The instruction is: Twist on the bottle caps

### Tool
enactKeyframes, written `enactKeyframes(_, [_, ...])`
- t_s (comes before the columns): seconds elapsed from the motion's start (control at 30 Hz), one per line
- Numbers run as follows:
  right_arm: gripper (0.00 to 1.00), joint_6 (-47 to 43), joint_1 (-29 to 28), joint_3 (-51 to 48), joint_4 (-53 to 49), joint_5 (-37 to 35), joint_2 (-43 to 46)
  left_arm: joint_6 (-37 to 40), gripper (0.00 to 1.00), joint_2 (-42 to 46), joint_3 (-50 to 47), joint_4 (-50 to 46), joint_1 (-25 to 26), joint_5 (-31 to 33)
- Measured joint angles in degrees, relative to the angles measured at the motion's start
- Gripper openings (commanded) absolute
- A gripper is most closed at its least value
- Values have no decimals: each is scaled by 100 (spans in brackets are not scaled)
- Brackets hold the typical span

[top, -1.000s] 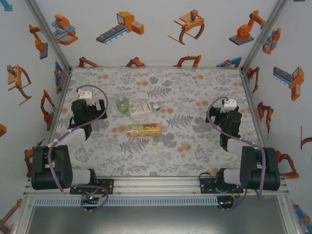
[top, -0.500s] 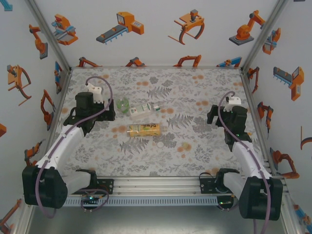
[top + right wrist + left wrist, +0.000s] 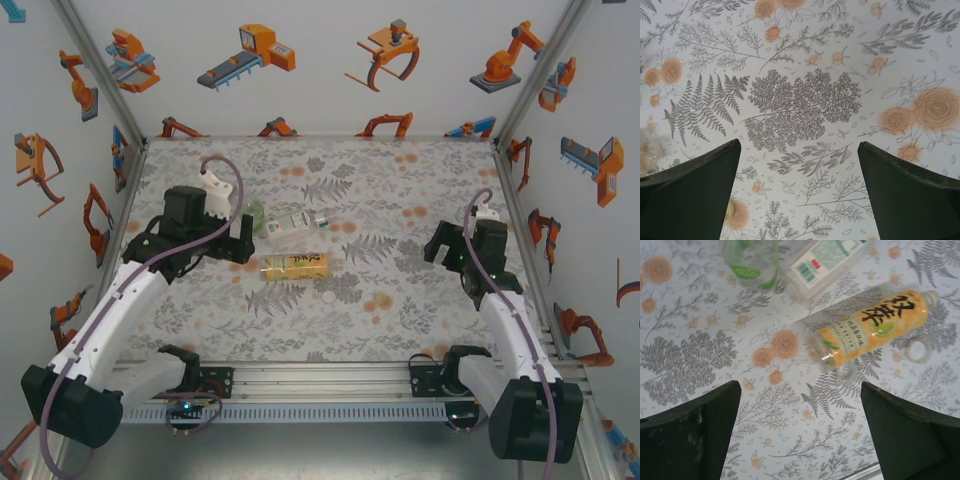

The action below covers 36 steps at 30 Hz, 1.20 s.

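Three bottles sit left of the table's middle. The amber bottle (image 3: 295,266) (image 3: 870,327) lies on its side, neck to the right. Behind it the clear bottle (image 3: 295,226) (image 3: 825,260) with a green-white label also lies flat. The squat green bottle (image 3: 254,212) (image 3: 752,262) is at their left. One pale bottle cap (image 3: 328,297) (image 3: 917,351) rests on the cloth near the amber neck, and another cap (image 3: 846,371) lies by the amber bottle's base. My left gripper (image 3: 243,241) (image 3: 799,405) hovers open just left of the bottles, holding nothing. My right gripper (image 3: 440,250) (image 3: 799,150) is open over bare cloth at the right.
The table (image 3: 400,190) is covered by a grey fern and orange flower cloth and walled on three sides. An aluminium rail (image 3: 320,385) runs along the near edge, where both arm bases stand.
My left arm has risen and moved to the right, bringing its open gripper up beside the bottles. My right arm has stretched out and shifted slightly toward the near rail. Bottles and caps have not moved.
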<state>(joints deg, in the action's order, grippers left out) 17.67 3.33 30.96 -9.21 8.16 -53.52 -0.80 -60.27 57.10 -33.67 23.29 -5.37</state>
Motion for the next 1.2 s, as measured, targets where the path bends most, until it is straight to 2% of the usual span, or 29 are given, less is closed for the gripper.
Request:
enactKeyframes(0.17, [84,457,0,-345,247,181,46,470,97,-162,225,-94,560,-203])
enactKeyframes(0.5, [79,1067,-11,-835,844,164,92,1805,97,-1178,529,-168,1392,-741])
enactKeyframes(0.77, [78,1106,-400,-835,942,-160,96,3248,97,-1718,702,-387,1504,-1696])
enactKeyframes(0.9, [79,1091,-721,-841,892,-413,431,3875,97,-2013,780,-415,1506,-1989])
enactKeyframes(1.2, [79,1075,-1029,-938,848,-852,984,4774,98,-3067,1093,-468,1537,-2142])
